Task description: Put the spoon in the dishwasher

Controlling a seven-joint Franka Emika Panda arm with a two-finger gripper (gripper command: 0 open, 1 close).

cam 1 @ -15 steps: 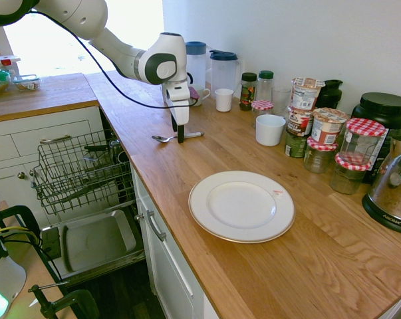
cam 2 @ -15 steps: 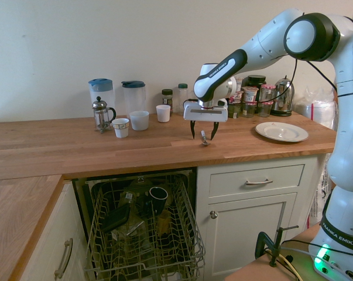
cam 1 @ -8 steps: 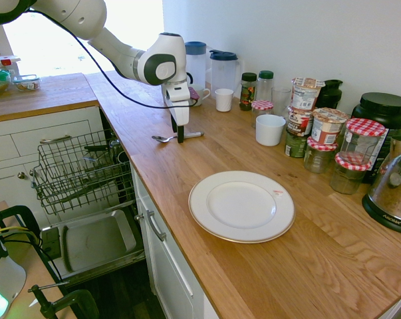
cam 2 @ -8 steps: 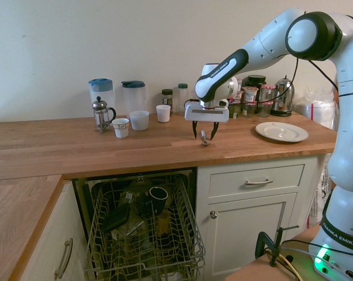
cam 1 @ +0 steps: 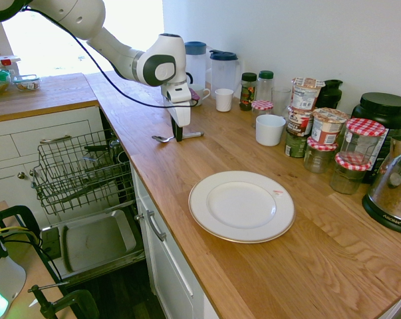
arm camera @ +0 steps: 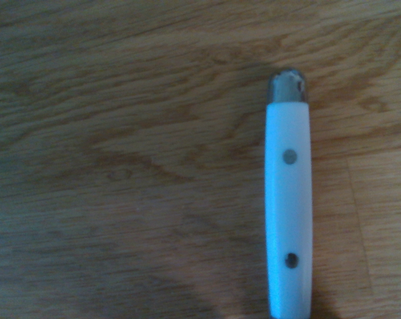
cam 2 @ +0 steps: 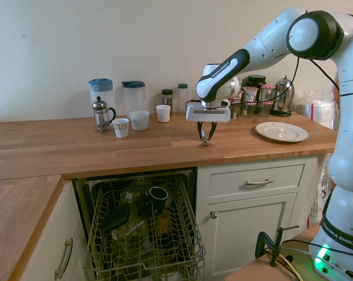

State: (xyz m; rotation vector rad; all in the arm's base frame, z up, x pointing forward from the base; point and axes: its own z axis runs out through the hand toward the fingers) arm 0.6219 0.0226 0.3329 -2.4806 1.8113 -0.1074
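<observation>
Fingers have drawn in since the earlier frame, now narrow on either side of the spoon point(cam 1: 177, 137); a firm grip cannot be confirmed. Gripper point(cam 2: 206, 137) points straight down over the wooden counter point(cam 1: 273, 266), where the spoon lies flat. Dishwasher point(cam 2: 144, 234) rack sits pulled out below, well apart.

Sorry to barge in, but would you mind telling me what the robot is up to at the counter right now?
The white arm is working on a spoon that lies on the wooden countertop. Its gripper points down over the spoon's handle, with the fingers on either side and standing close together; whether they grip it yet is not clear. The spoon is not lifted. Below the counter, the dishwasher stands open with its wire rack pulled out. A white plate sits further along the counter.
</observation>
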